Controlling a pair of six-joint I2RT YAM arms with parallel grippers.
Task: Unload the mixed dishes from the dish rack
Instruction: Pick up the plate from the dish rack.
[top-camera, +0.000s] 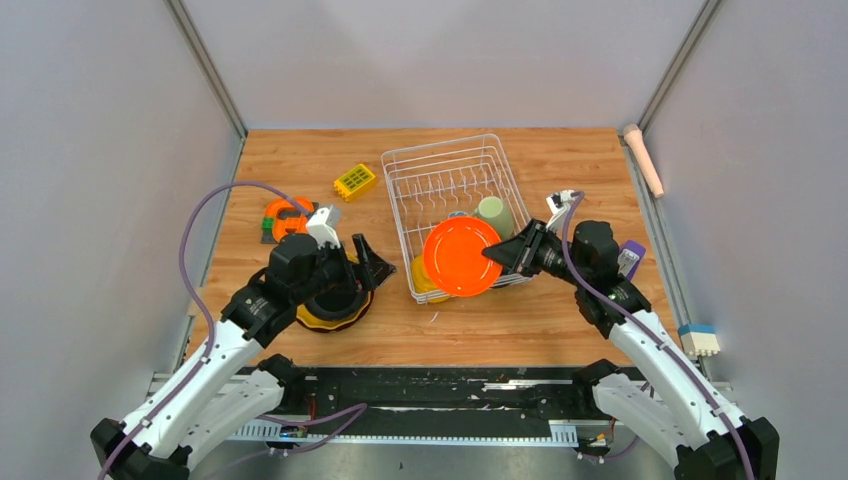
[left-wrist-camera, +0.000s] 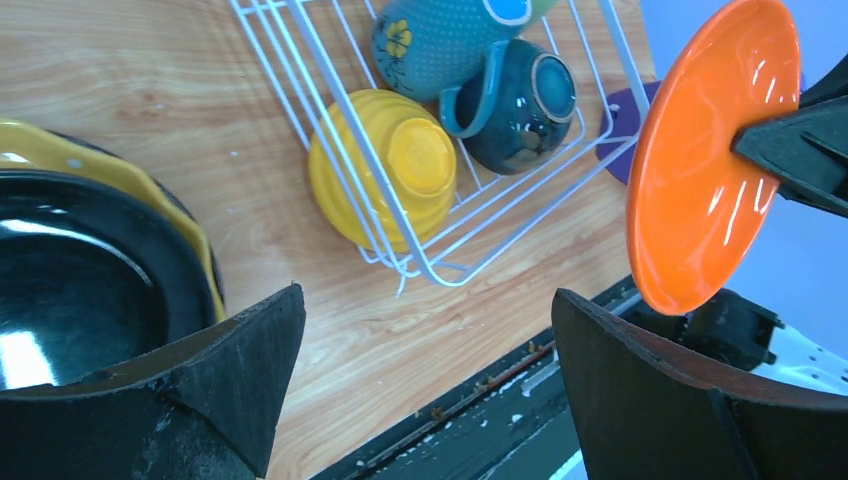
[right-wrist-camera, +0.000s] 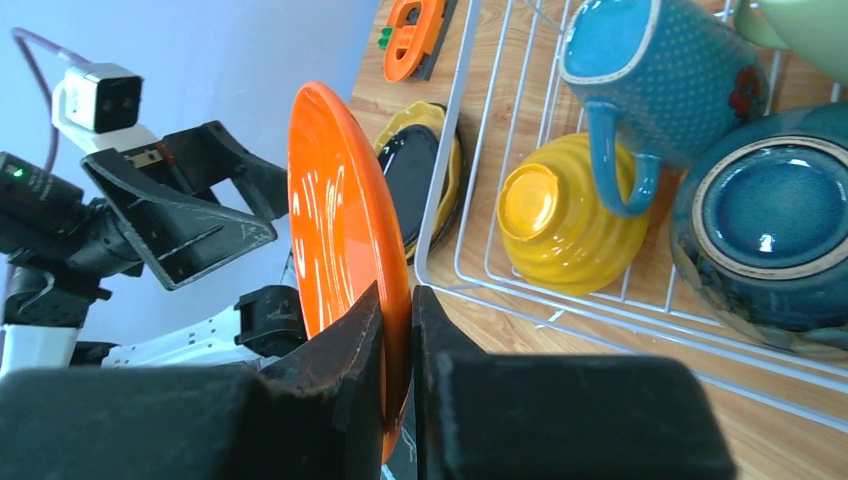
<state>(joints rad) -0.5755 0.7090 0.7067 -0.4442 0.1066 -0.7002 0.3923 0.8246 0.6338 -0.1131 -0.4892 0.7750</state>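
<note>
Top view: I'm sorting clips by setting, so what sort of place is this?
Probably a lab test cell, not a kitchen: plain grey walls on metal framing enclose a wooden table, robot arms are bolted at its edge, and a dish rack sits staged.

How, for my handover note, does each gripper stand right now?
Left gripper: open, holding nothing.
Right gripper: closed on the rim of the orange plate.

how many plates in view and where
3. The orange plate is gripped in the right pincer; a dark plate sits on a yellow plate on the table. Others may be hidden.
</note>
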